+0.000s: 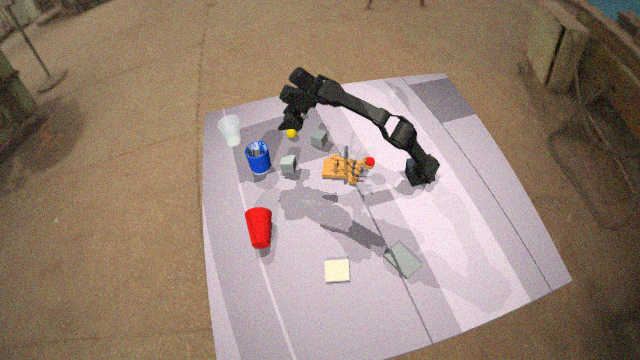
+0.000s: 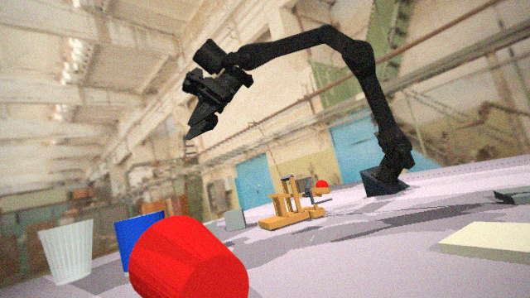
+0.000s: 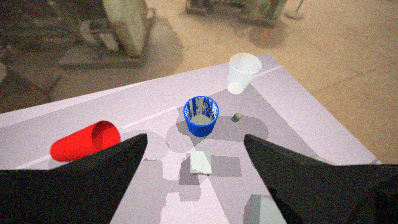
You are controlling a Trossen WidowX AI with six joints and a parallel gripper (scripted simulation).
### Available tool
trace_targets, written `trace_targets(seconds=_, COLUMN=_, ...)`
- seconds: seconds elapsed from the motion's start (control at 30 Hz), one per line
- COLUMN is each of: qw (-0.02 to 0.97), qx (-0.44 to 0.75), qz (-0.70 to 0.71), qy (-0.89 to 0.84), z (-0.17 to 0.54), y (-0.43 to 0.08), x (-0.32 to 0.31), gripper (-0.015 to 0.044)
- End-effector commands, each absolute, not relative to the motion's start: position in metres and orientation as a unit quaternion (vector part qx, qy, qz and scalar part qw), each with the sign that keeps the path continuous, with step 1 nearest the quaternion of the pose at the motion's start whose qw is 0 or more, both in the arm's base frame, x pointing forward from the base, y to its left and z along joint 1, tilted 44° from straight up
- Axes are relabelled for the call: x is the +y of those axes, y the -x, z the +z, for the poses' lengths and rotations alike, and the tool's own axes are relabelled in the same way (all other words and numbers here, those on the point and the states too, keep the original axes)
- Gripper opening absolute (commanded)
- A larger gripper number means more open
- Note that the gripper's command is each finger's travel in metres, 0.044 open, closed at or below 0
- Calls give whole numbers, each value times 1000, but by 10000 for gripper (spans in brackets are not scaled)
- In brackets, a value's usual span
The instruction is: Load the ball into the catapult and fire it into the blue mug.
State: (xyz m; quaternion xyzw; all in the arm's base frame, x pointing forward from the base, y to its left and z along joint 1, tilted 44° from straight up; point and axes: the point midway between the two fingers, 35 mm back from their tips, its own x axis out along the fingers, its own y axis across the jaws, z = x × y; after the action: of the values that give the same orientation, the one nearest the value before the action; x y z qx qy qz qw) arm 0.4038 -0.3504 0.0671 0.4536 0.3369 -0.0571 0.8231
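Observation:
The red ball (image 1: 370, 161) (image 2: 322, 184) sits in the cup at the end of the arm of the orange catapult (image 1: 330, 169) (image 2: 281, 220). That end faces the robot's base. The blue mug (image 1: 259, 161) (image 2: 124, 237) (image 3: 201, 129) stands upright beyond the catapult's other end, and its opening shows in the wrist view. My gripper (image 1: 290, 128) (image 2: 190, 132) (image 3: 197, 138) is open and empty. It hangs high above the table, out past the catapult on the mug's side, with its fingers angled toward the mug. The catapult is out of the wrist view.
A red cup (image 1: 259, 227) (image 2: 186, 244) (image 3: 75, 146) and a whitish cup (image 1: 229, 129) (image 2: 68, 252) (image 3: 244, 70) flank the mug. Grey blocks (image 1: 288, 165) (image 1: 319, 138) (image 3: 201, 162) lie between mug and catapult. A yellow ball (image 1: 291, 133), cream slab (image 1: 337, 270) and grey-green slab (image 1: 407, 260) are also there.

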Motion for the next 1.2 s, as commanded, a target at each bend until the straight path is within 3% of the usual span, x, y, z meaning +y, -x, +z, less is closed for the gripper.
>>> trace_targets(seconds=0.0, qw=823, qx=335, qz=-56, qy=-456, z=67, y=-404, x=-351, gripper=414)
trace_targets(seconds=0.53, qw=823, qx=335, qz=-56, qy=-456, z=67, y=-404, x=-351, gripper=0)
trace_targets(seconds=1.17, qw=838, qx=381, qz=-46, qy=-387, z=66, y=-399, x=-326, gripper=0)
